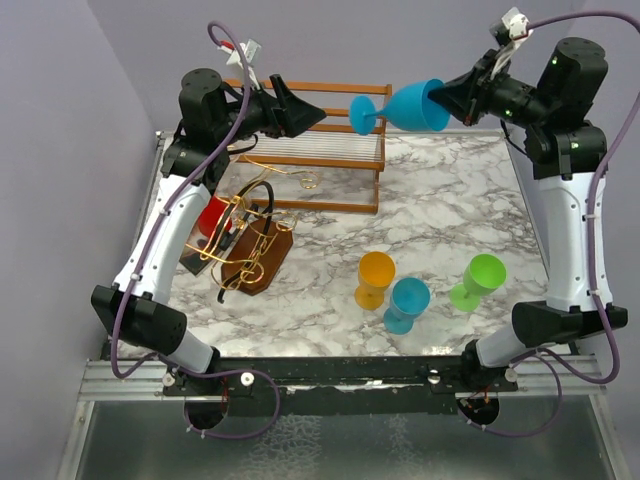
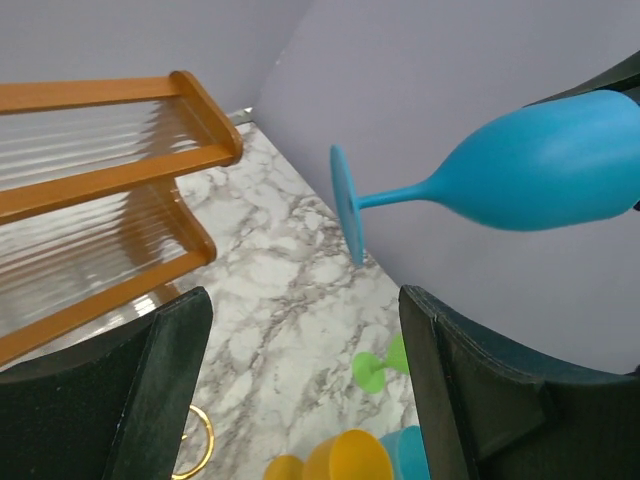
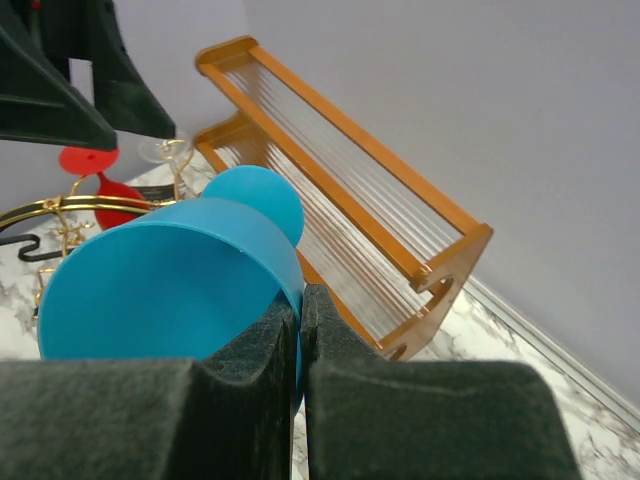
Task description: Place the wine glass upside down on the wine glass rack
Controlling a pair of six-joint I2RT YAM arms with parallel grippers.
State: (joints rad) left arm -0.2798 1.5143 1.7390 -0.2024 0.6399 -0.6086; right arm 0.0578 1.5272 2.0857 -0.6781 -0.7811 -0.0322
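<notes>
My right gripper [image 1: 447,100] is shut on the rim of a blue wine glass [image 1: 405,107] and holds it on its side high above the table, foot pointing left. The glass takes up the left middle of the right wrist view [image 3: 170,275] with its rim pinched between the fingers [image 3: 330,400]. My left gripper [image 1: 318,114] is open and empty, facing the glass's foot a short way off; the glass [image 2: 520,165] shows above its fingers [image 2: 450,400]. The gold wire rack [image 1: 250,235] on its dark wooden base stands at the left, with a red glass [image 1: 212,215] hanging in it.
An orange-brown slatted wooden frame [image 1: 330,150] stands at the back. A yellow glass [image 1: 375,278], another blue glass [image 1: 406,304] and a green glass [image 1: 480,280] stand on the marble table [image 1: 440,200] at front right. Purple walls close in the left side and the back.
</notes>
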